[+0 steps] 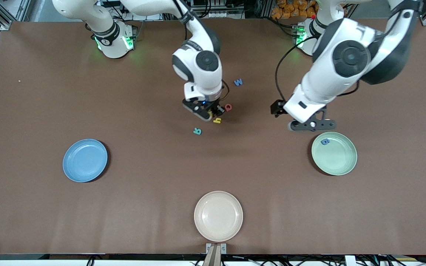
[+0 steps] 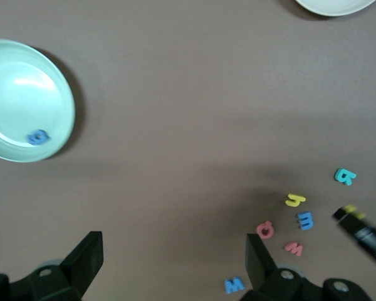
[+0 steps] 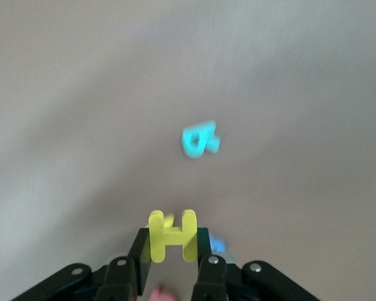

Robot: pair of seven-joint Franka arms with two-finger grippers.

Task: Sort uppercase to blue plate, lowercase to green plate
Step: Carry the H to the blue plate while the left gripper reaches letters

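Observation:
My right gripper (image 1: 213,112) is shut on the yellow capital H (image 3: 172,235), just above the cluster of letters in the middle of the table. Under and around it lie the yellow h (image 1: 217,120), red Q (image 1: 228,107), teal R (image 1: 197,130) and, closer to the robots' bases, the blue W (image 1: 238,82). The left wrist view also shows the blue m (image 2: 306,220) and red w (image 2: 294,248). A blue g (image 1: 325,141) lies in the green plate (image 1: 340,166). My left gripper (image 1: 311,125) hangs open and holds nothing, beside that plate's rim. The blue plate (image 1: 85,160) holds nothing.
A cream plate (image 1: 218,216) sits near the table's front edge, nearer to the front camera than the letters. Bare brown table lies between the letter cluster and the blue plate, toward the right arm's end.

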